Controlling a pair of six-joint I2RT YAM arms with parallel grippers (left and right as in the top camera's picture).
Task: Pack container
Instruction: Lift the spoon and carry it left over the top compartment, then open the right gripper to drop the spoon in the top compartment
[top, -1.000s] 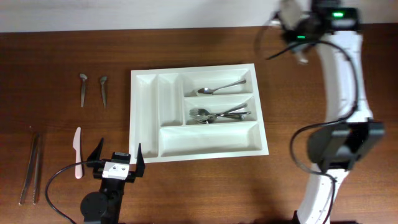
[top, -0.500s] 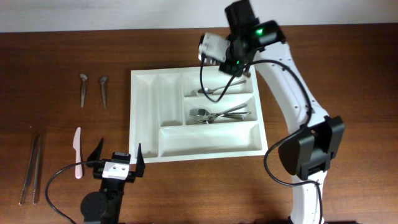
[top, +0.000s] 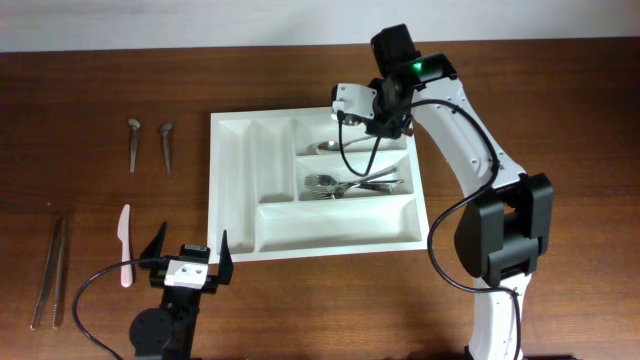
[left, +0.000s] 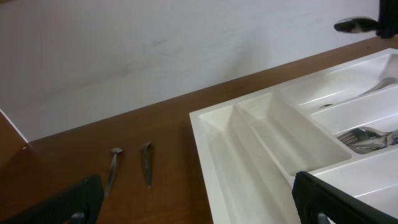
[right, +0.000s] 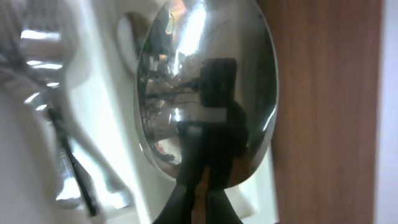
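My right gripper (top: 374, 118) has swung over the container (top: 232, 190), clenched on a spoon (right: 205, 93). My left gripper (top: 189, 246) stands released beside it.

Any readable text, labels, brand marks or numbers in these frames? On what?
None readable in any view.
The container is plain white.
The spoon shows only reflections.
The only sign is a green light on the right arm, with no lettering.

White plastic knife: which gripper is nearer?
Left. The left gripper sits open beside the knife, not touching; the right gripper holds a spoon over the container's far side.
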